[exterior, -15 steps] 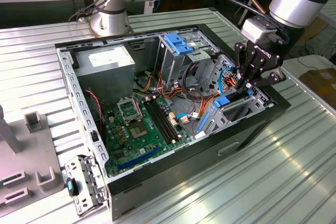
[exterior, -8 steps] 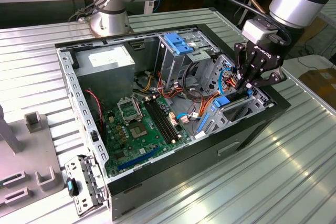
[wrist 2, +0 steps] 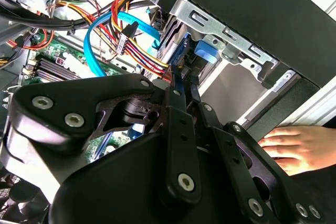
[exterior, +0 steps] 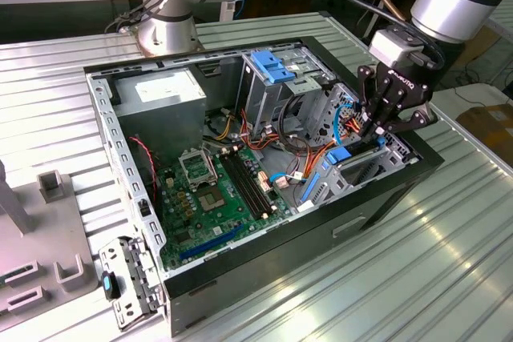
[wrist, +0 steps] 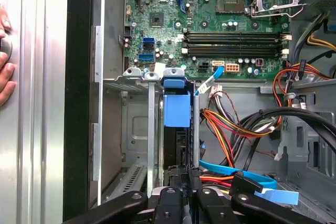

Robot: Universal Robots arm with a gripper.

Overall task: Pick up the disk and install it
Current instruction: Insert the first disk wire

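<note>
The disk, a dark flat drive in a bright blue carrier, stands on edge in the metal drive cage at the front corner of the open computer case. Its blue carrier also shows in the exterior view and in the second wrist view. My gripper hangs right over that cage. In both wrist views its black fingers stand close together on the disk's thin rear edge, gripper shut on it, and the disk sits between the cage's rails.
Orange, red and yellow wires and blue flat cables crowd the space beside the cage. The green motherboard lies in the case floor. A pale blue bracket tops the rear bay. A person's hand rests on the table beside the case.
</note>
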